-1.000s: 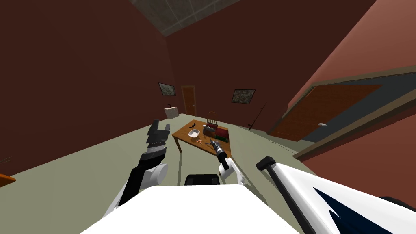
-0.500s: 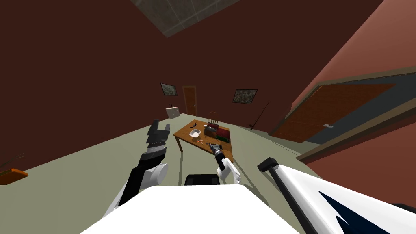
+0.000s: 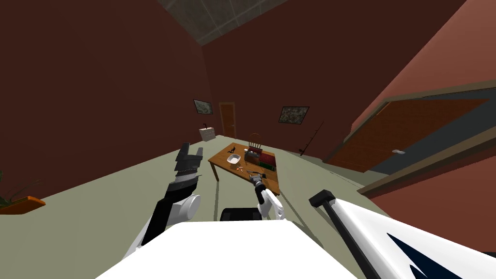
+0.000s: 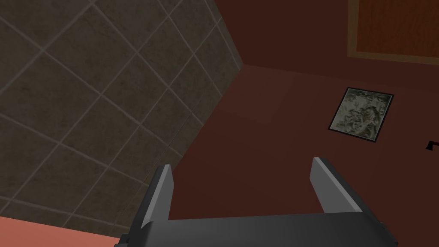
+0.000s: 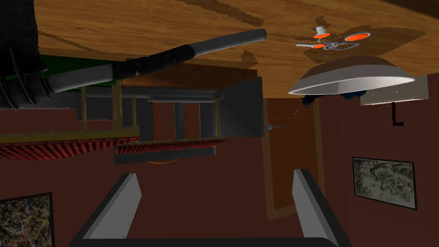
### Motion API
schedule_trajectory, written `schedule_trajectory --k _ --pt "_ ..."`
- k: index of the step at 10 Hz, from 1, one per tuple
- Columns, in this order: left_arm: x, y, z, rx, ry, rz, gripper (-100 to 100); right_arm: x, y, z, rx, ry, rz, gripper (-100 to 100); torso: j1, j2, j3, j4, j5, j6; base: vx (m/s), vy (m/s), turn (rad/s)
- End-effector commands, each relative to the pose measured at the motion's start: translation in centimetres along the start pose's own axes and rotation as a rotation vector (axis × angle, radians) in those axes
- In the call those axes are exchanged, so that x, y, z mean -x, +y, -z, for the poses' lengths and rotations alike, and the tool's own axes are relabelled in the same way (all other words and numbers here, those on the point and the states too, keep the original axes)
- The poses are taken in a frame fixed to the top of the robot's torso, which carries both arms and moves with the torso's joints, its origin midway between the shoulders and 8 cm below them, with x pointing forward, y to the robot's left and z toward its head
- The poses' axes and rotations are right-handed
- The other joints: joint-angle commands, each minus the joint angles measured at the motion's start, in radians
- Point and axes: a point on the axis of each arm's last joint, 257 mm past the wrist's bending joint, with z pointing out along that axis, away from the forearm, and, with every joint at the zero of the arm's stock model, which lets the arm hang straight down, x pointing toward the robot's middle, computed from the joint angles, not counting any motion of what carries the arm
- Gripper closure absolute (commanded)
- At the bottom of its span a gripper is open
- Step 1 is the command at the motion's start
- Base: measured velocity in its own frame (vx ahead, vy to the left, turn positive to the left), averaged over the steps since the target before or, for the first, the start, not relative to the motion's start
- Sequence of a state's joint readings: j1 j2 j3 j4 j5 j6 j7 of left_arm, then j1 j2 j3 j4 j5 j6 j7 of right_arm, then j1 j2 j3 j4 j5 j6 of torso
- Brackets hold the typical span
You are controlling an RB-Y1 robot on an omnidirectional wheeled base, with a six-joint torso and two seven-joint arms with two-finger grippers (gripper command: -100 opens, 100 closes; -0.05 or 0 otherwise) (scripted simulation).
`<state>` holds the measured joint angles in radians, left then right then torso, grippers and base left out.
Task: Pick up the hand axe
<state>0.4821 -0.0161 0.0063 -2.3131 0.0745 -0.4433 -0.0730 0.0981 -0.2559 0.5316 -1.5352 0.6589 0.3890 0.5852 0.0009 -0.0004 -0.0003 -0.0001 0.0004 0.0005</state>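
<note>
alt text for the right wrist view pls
The right end effector, open and empty, faces a wooden table where the hand axe lies, grey-handled with a dark grip. A white bowl and orange-handled scissors sit on the table beyond the handle's end.

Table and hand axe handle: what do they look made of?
The table looks like wood: matte brown with grain streaks. The hand axe handle is smooth plain grey with a black band midway, perhaps a grip wrap; metal or plastic, cannot tell.

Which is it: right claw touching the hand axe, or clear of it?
Apart. The right wrist view shows the right claw open and short of the hand axe, with background plainly visible between them.
</note>
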Motion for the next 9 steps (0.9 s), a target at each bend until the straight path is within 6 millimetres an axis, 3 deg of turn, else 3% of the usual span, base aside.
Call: schedule_trajectory --k 1,5,9 --pt "0.0 0.0 0.0 0.000 0.000 0.000 0 -1.3 -0.1 -0.6 -0.028 0.034 0.117 -100 0.000 0.000 0.000 0.000 0.000 0.000 0.007 0.018 0.043" --pt "0.0 0.0 0.0 0.000 0.000 0.000 0 -4.8 -1.3 -1.2 -0.080 0.113 0.333 -100 0.000 0.000 0.000 0.000 0.000 0.000 0.009 0.017 0.030" --pt "0.0 0.0 0.0 0.000 0.000 0.000 0 -6.5 -2.8 -1.6 -0.140 0.166 0.542 -100 0.000 0.000 0.000 0.000 0.000 0.000 0.015 0.011 0.033"
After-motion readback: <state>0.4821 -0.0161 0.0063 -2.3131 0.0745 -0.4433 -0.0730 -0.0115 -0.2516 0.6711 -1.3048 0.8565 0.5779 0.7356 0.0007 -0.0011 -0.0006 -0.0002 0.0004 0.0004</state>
